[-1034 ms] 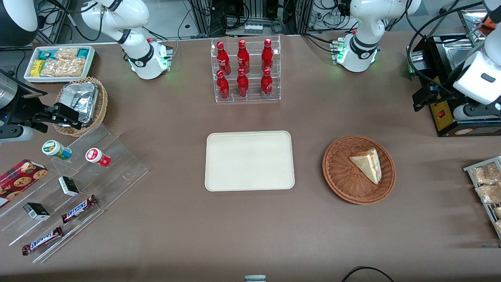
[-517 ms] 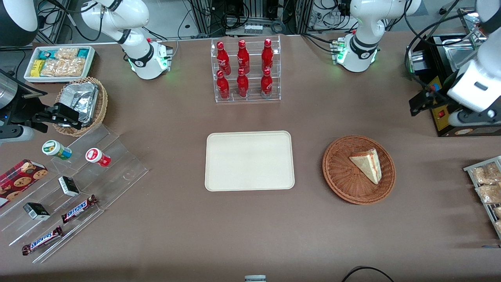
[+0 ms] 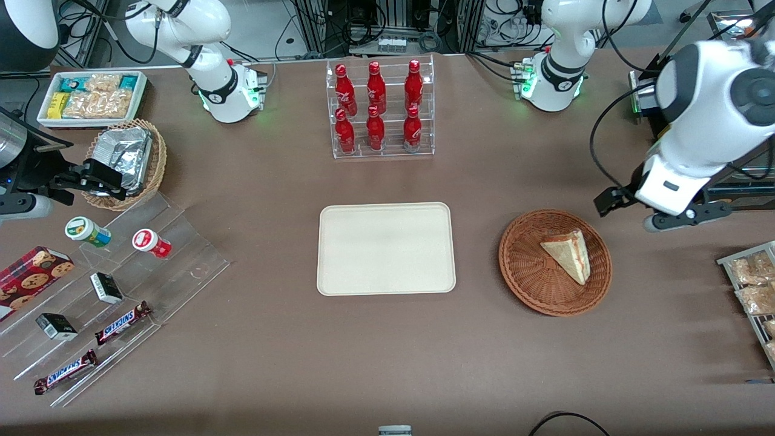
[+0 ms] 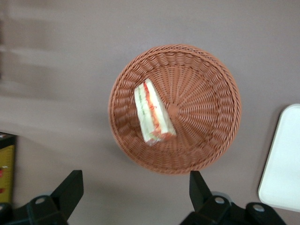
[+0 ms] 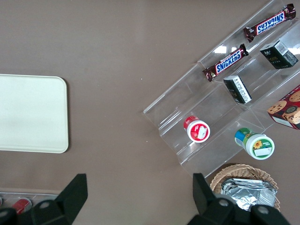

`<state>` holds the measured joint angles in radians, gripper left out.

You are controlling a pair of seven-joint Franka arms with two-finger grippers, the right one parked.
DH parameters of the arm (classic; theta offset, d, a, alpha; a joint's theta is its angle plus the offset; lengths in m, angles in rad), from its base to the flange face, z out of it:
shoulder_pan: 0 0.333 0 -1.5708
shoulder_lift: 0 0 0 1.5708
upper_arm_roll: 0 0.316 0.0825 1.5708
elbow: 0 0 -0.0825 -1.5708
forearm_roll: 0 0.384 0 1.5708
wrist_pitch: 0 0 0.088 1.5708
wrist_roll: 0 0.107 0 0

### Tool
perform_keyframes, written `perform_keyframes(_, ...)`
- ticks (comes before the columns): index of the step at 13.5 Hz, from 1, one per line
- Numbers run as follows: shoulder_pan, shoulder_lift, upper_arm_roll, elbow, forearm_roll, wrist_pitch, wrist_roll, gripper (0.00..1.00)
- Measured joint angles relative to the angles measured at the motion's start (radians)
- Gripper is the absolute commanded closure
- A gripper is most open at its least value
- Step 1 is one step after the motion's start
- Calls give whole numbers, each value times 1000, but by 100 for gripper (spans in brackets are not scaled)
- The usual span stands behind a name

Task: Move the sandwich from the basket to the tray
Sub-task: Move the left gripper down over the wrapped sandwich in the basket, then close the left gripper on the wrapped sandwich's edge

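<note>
Robot lab mock shop: cable-strewn equipment racks (image 3: 387, 24), acrylic snack display (image 3: 121, 290), bottle rack (image 3: 381, 109).

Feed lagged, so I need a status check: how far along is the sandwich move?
Nothing is moved yet: the sandwich lies in the basket, and the tray is bare. In hand: the left arm's hand hovers open above the table beside the basket, holding nothing. Left: lower, grasp, carry to the tray, release.

The working arm has come down; its gripper (image 3: 611, 200), fingers (image 4: 70, 187) spread wide, now hangs above the tabletop (image 3: 387, 351) just beside the basket (image 3: 527, 272), where a second ago it stood higher up.
</note>
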<state>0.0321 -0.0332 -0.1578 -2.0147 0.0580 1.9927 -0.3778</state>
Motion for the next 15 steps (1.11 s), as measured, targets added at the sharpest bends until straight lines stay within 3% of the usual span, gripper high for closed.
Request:
perform_keyframes(4,-1,-2,-33,-171,0,210,-210,0)
perform_keyframes(15,41,187,16,-200,0,380,-242,0)
